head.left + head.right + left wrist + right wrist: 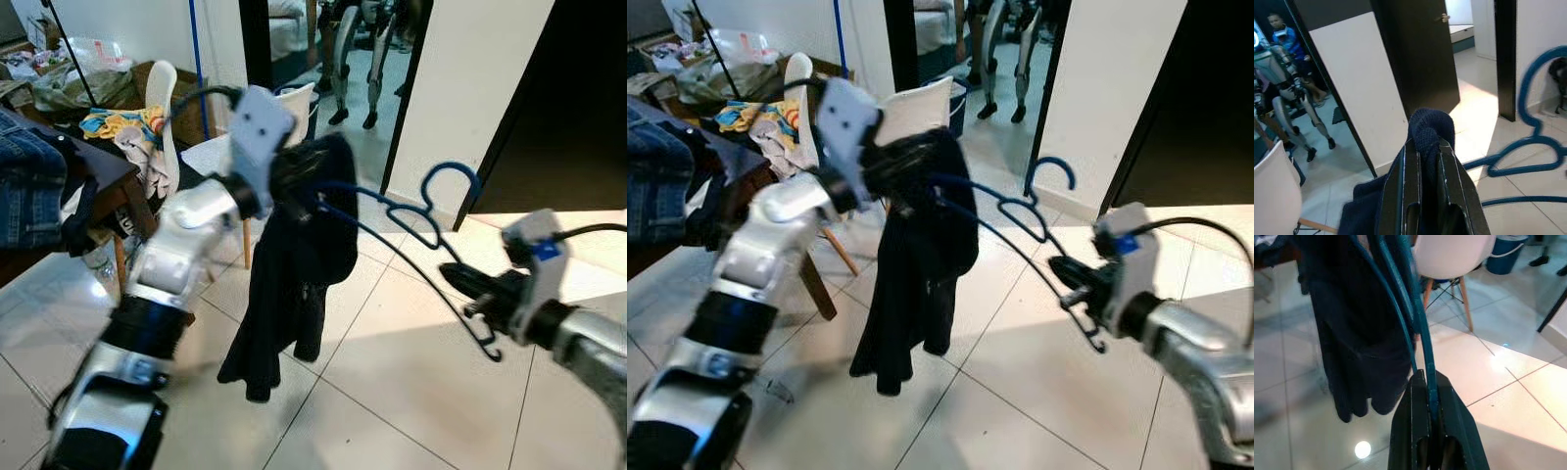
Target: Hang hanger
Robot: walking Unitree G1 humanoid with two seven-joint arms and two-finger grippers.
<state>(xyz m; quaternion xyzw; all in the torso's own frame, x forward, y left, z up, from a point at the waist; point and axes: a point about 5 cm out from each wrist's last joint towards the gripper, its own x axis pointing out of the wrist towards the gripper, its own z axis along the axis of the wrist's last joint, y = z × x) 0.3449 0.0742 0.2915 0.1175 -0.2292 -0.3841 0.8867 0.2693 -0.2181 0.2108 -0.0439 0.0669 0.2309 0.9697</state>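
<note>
A blue wire hanger (411, 230) is held in mid-air, hook (449, 181) up, between my two arms. One end runs into a dark navy garment (294, 274) that hangs down over the tiled floor. My left gripper (1426, 147) is shut on a fold of that garment (1431, 128), at the hanger's left end. At the hanger's lower right end my right gripper (1426, 382) is shut on the blue wire (1422, 338). In the eye views the right gripper (475, 289) sits low on the right, the left gripper (294, 176) higher up at centre left.
A white chair (294, 103) stands behind the garment. A dark table (93, 176) with jeans (29, 186) and piled clothes is at left. A white wall (460, 88) and dark doorways lie ahead; another robot's legs (353, 59) stand in the far room. Tiled floor (392, 392) is open below.
</note>
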